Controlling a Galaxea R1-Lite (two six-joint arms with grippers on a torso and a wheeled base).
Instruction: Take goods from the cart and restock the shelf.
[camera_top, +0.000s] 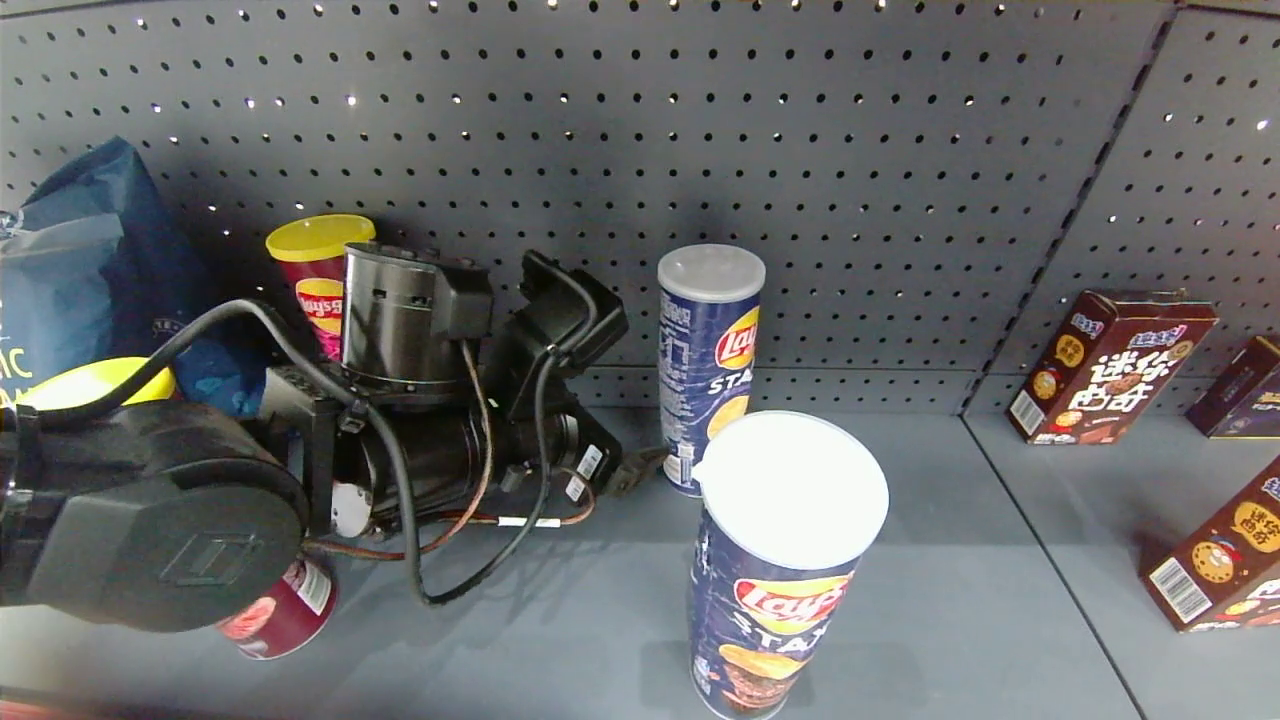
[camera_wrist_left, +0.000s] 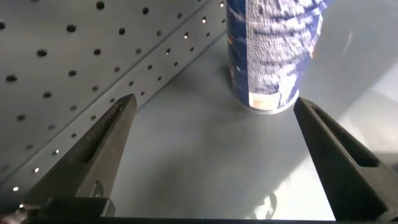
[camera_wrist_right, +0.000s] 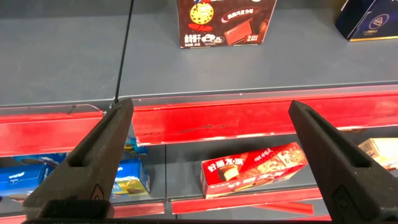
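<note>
Standing beside the robot, I see its left arm lying low over the grey shelf (camera_top: 950, 560), directed to the right along the perforated back wall (camera_top: 800, 150). The left claw (camera_wrist_left: 216, 106) is spread wide and holds nothing. A blue can (camera_top: 708, 370) with a pale lid stands upright near the back wall, just ahead of the claw tips. It is not between the fingers, and one dark fingertip (camera_top: 640, 466) sits just beside the foot of the can. I cannot tell if they touch.

A second blue can (camera_top: 785, 570) with a white lid stands upright nearer the front edge of the shelf, apart from the claw. Behind the arm stands a pink can (camera_top: 318, 280) with a yellow lid. Under the arm a dark red can (camera_top: 280, 612) stands upright, and at the far left a blue bag (camera_top: 90, 260) leans on the back wall. On the next section of the shelf, to the right, are brown boxes: one (camera_top: 1110, 365) at the back, one (camera_top: 1215, 560) nearer the front.

The right claw (camera_wrist_right: 211, 107) is also apart and empty. It hangs well away from the cans, in front of shelves with red edge rails. Beyond it a brown box (camera_wrist_right: 227, 22) stands on the upper board, and a red box (camera_wrist_right: 255, 168) lies on the board below.
</note>
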